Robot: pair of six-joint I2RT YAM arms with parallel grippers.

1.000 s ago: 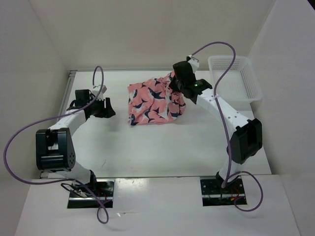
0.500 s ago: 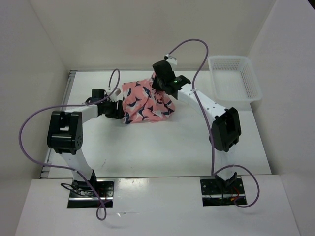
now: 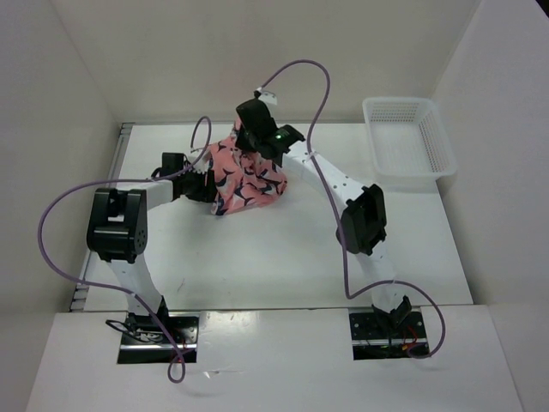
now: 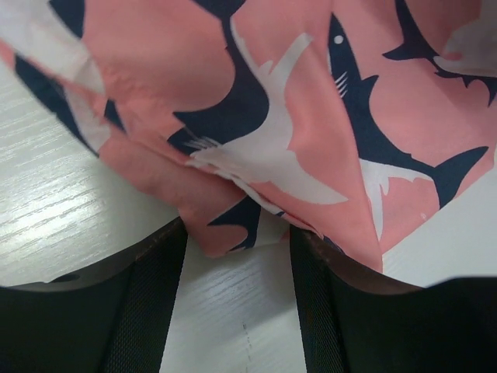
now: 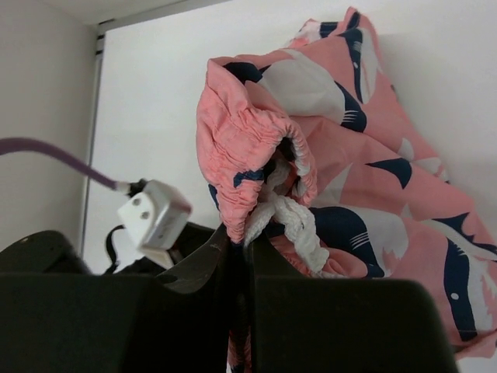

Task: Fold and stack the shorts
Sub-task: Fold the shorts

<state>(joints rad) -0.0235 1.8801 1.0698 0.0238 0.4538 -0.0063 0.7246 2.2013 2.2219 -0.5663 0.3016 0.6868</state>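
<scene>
The salmon-pink shorts with navy and white sharks lie bunched on the table at the back middle. My right gripper is shut on their elastic waistband and holds that edge up, with the white drawstring hanging beside the jaws. My left gripper is open at the left edge of the shorts. In the left wrist view a fabric corner lies between its two spread fingers, resting on the table.
A white mesh basket stands at the back right. White walls close in the table at the back and both sides. Purple cables loop above both arms, and the left arm's cable plug shows close to my right gripper.
My right gripper has carried the waistband leftward across the shorts, bunching them toward the left. My left gripper has moved right up to the shorts' left edge.
</scene>
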